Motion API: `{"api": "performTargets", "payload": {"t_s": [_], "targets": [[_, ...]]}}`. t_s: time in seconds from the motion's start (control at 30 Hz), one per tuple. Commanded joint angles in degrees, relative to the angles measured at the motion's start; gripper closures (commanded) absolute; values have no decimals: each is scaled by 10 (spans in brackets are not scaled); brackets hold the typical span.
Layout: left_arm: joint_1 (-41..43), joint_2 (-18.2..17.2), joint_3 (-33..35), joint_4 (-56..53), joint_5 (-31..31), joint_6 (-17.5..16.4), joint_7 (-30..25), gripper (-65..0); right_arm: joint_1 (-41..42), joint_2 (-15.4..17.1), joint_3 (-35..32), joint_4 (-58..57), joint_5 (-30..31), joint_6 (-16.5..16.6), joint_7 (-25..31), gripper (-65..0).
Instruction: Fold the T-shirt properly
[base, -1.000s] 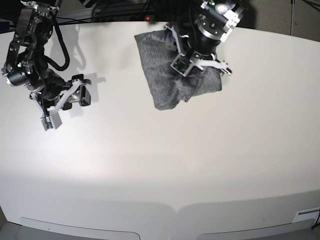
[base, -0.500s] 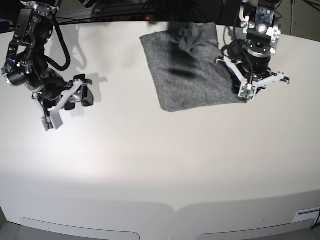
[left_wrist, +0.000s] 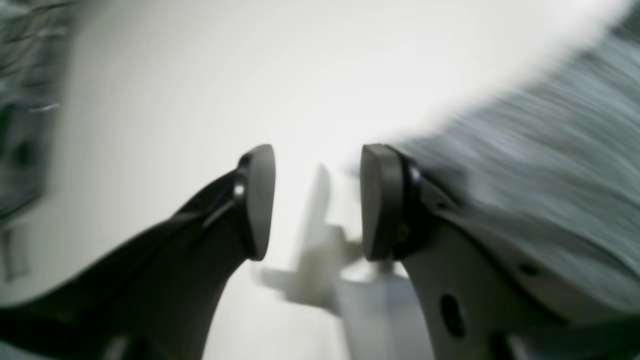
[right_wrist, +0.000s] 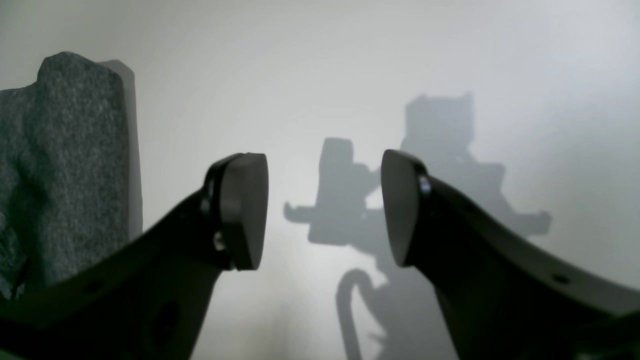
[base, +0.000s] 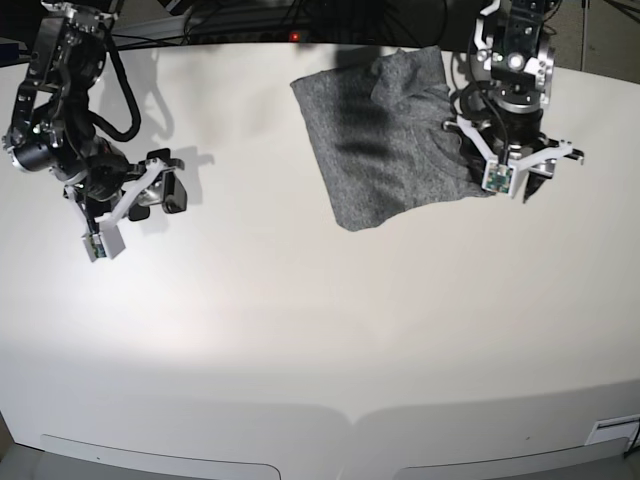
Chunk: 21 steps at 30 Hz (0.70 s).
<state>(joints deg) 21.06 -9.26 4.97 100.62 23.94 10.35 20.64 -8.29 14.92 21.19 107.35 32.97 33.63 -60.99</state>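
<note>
The grey T-shirt (base: 385, 135) lies as a folded bundle at the far side of the white table (base: 320, 330), right of centre, with one flap turned up at its far edge. My left gripper (base: 515, 165) hangs just off the cloth's right edge. In the blurred left wrist view its jaws (left_wrist: 317, 200) stand open with only table between them, and the T-shirt (left_wrist: 550, 150) lies beside the right finger. My right gripper (base: 150, 188) hovers far to the left, open and empty (right_wrist: 325, 205). A corner of the T-shirt (right_wrist: 65, 150) shows at the left of the right wrist view.
Dark cables and equipment (base: 250, 15) run along the table's far edge behind both arms. The table's rounded front edge (base: 350, 420) is at the bottom of the base view.
My left gripper pulled the T-shirt's edge to the right, spreading the fold flatter, then opened and let go. The cloth shifted slightly right. My right arm has not moved.
</note>
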Motion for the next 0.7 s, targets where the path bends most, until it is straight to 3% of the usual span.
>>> {"api": "performTargets", "payload": {"t_s": [0.0,0.07,0.2,0.3,0.43,0.5,0.6,0.67], "targets": [[-4,-4,-1,14,14,26,-5,-265,5,7,2,10,7,0,9,-361],[-1,-5,-1,34,15,41,11,-250,5,7,2,10,7,0,9,-361],[45,-5,-1,109,-33,31,20,-173,5,7,2,10,7,0,9,-361],[95,-5,-1,170,-84,-56,20,-154,5,7,2,10,7,0,9,-361],[144,-23,-1,217,-195,-233,38,-154,5,7,2,10,7,0,9,-361],[153,-34,0,222,-238,-305,55,-154,5,7,2,10,7,0,9,-361],[155,-35,0,222,-272,-371,75,-158,5,7,2,10,7,0,6,-361],[155,-35,0,221,-281,-382,82,-173,5,7,2,10,7,0,4,-361]]}}
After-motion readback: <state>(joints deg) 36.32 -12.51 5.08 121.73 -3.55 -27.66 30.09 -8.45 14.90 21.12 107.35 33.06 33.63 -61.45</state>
